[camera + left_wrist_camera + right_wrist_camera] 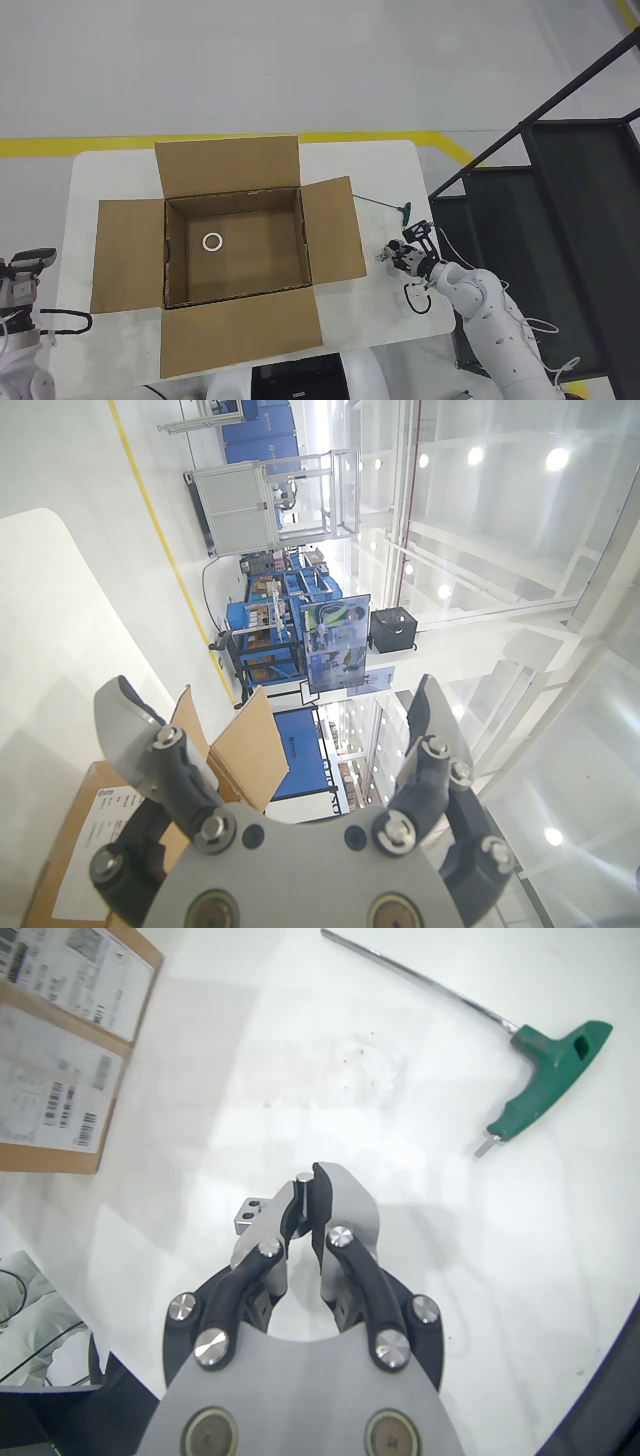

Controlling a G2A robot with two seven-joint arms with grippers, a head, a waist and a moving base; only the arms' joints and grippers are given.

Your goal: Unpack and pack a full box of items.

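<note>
An open cardboard box (235,250) stands mid-table with its four flaps spread. A white ring (212,241) lies on its floor. My right gripper (401,256) (310,1178) hovers low over the white table to the right of the box, shut on a small metal part (248,1217), a block with two holes and a pin between the pads. A green T-handle hex key (404,210) (552,1073) lies on the table just beyond it. My left gripper (272,685) is open and holds nothing; it is off the table's left edge (30,260), with a box flap (250,745) to its right.
The white table (380,160) has bare room right of the box. A labelled flap (60,1048) lies close to my right gripper. Dark metal stairs (560,200) stand just past the table's right edge. A yellow floor line (60,146) runs behind the table.
</note>
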